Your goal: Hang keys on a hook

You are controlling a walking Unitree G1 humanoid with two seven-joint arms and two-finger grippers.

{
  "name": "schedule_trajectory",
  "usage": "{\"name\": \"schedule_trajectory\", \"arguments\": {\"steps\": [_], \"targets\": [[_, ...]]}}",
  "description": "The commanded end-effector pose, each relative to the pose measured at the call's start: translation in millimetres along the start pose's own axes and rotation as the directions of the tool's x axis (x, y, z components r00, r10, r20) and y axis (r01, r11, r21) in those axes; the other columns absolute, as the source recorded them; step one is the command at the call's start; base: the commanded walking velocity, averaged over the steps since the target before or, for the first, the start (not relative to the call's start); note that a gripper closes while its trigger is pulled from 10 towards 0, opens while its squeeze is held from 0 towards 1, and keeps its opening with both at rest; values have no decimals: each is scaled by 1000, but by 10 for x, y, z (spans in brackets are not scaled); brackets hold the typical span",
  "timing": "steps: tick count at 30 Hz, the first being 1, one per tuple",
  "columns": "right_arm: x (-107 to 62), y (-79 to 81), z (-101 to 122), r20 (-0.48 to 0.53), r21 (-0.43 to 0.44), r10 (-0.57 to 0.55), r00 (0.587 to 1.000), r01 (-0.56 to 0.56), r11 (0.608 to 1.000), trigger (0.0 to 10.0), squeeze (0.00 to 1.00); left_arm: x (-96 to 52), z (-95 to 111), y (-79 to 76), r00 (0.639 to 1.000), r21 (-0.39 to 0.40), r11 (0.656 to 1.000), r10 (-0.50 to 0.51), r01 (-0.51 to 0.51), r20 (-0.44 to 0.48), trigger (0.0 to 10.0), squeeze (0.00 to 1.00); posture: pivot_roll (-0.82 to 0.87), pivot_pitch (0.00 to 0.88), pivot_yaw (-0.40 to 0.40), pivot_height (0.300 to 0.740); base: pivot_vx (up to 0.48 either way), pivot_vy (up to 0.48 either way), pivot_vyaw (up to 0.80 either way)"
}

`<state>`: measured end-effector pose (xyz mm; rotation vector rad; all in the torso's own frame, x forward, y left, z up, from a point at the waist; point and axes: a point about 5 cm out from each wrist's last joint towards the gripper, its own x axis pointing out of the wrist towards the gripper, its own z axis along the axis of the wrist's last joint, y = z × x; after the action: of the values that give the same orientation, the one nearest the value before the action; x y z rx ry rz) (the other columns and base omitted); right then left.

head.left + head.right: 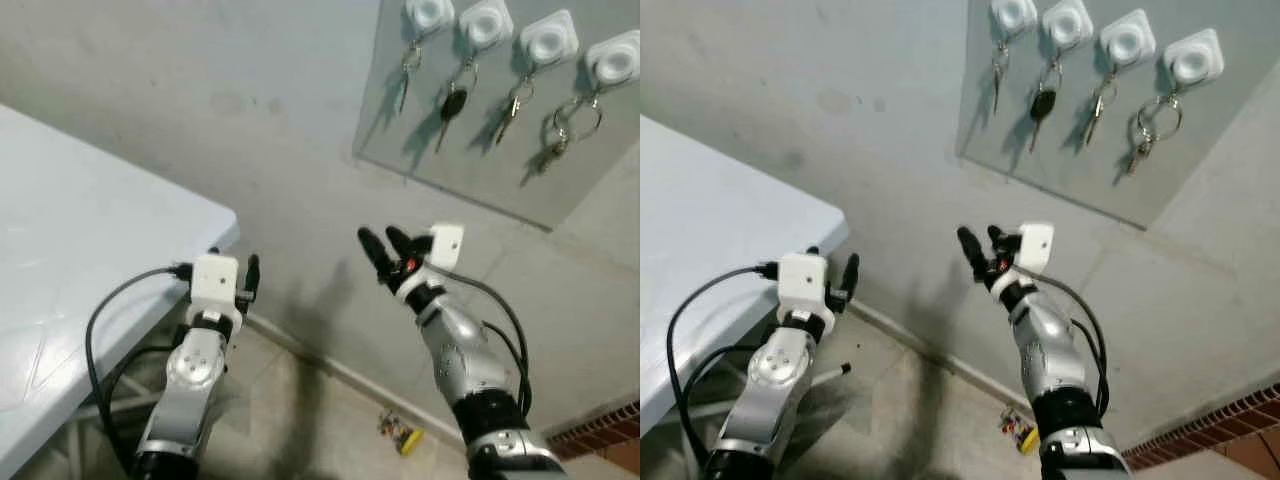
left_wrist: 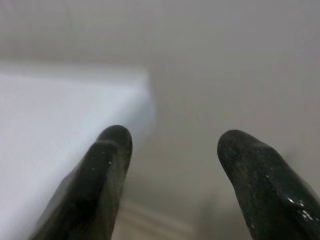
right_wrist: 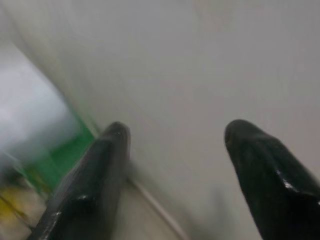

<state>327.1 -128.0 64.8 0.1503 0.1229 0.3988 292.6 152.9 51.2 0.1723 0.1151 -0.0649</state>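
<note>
Grey wall fills most of what I face, and on it a panel [image 1: 480, 170] carries four white hooks in a row, each already holding keys: a small key [image 1: 405, 75], a black-headed car key [image 1: 451, 106], a silver key [image 1: 512, 108], and a bunch on large rings [image 1: 570, 125] under the last hook [image 1: 612, 58]. My right gripper [image 1: 385, 245] is raised toward the wall below the panel, fingers spread wide and holding nothing. My left gripper [image 1: 250, 275] hangs beside the corner of the pale surface [image 1: 90, 240], also wide and empty. On the floor near the wall lies a small yellow-and-green object [image 1: 400, 432]; it may be a keyring, though it is too small and blurred to be sure. Keys like these should be light, rigid and slippery metal that swings freely, so I judge the ring the best place to pinch, leaving its loop clear to slip over a hook.
</note>
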Motion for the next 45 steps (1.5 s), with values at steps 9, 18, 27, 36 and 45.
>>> {"name": "schedule_trajectory", "arguments": {"steps": [9, 18, 27, 36, 45], "targets": [[-647, -183, -958, -395, -128, -189, 899, 149, 980, 10000, 1000, -486, -1004, 27, 906, -58, 998, 3, -31, -424, 10000, 0, -70, 56, -20, 740, 0, 0, 0], [-1120, -310, -1328, -559, -223, -321, 764, 235, 946, 10000, 1000, -744, -1297, -47, 822, -106, 992, 0, -74, -570, 10000, 0, -71, 43, -16, 740, 0, 0, 0], [-1446, -349, -1522, -644, -186, -355, 678, 311, 932, 10000, 0, -942, -1434, -34, 790, -154, 981, 1, -120, -613, 10000, 0, -79, 43, -10, 740, 0, 0, 0], [-1602, -348, -1616, -698, -203, -359, 620, 310, 929, 10000, 0, -1106, -1540, 37, 750, -131, 978, 36, -163, -660, 10000, 0, -75, 49, -16, 740, 0, 0, -85], [-1660, -361, -1643, -717, -227, -372, 589, 307, 924, 10000, 0, -1136, -1558, 17, 742, -115, 982, 32, -147, -670, 10000, 0, -76, 48, -16, 740, 0, 0, -756]]}}
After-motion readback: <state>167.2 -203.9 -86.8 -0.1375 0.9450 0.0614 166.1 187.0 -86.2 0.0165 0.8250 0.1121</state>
